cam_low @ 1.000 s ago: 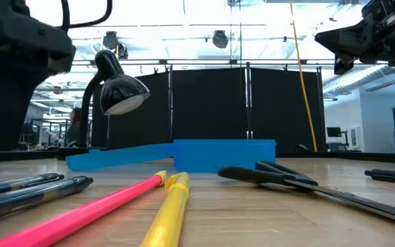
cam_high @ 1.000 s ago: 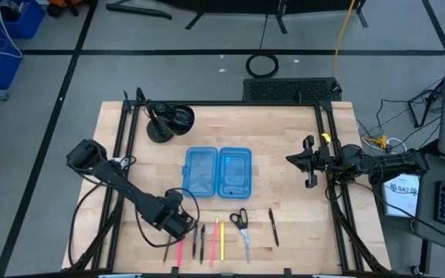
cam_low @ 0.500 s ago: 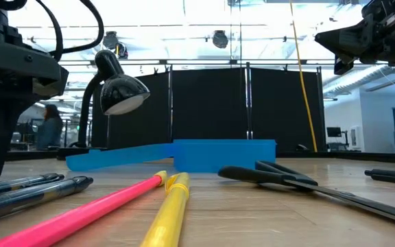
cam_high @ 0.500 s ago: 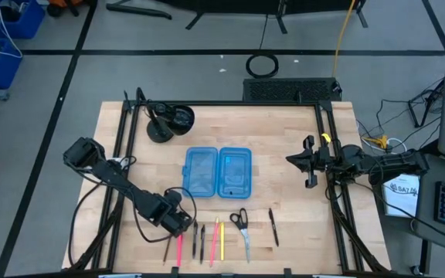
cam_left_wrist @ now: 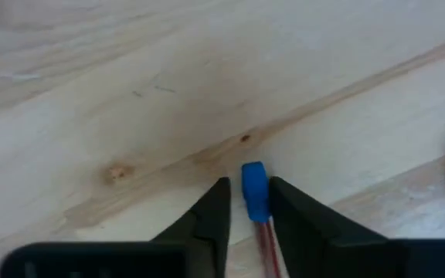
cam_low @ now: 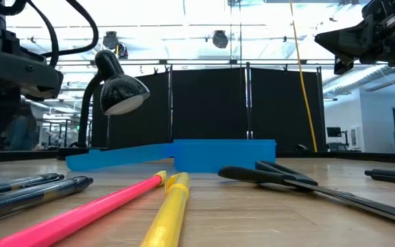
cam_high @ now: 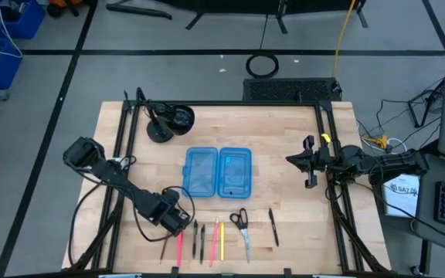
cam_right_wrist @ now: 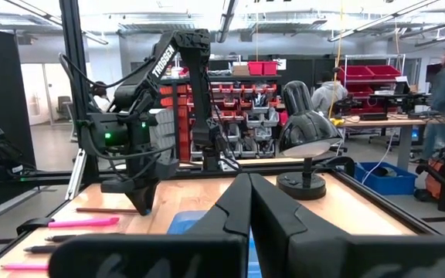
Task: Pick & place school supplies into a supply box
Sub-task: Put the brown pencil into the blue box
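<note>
The supply box [cam_high: 219, 171], translucent blue, lies open in the middle of the table. The school supplies lie in a row near the front edge: a brown pencil [cam_high: 164, 249], a pink pen [cam_high: 180, 249], two black pens [cam_high: 198, 240], another pink pen and a yellow one [cam_high: 221, 241], scissors [cam_high: 242, 230] and a black pen [cam_high: 273, 226]. My left gripper [cam_high: 178, 224] stands over the brown pencil's far end, closing on it. My right gripper [cam_high: 309, 162] hangs shut above the table's right side, holding nothing. My left gripper has the brown pencil's blue-capped end [cam_left_wrist: 254, 189] between its two fingers [cam_left_wrist: 215, 212], one on each side. The fingers come from above and stand across the pencil. The shaft [cam_right_wrist: 107, 210] lies level, low over the wood; whether it rests there I cannot tell.
A black desk lamp [cam_high: 168, 120] stands at the table's far left corner, behind the box. Black frame rails run along the left and right sides. Bare wood lies between the box and the row of pens [cam_low: 88, 213].
My left gripper has come down a little, over the brown pencil's end. The pens, the scissors and the box have stayed where they were.
</note>
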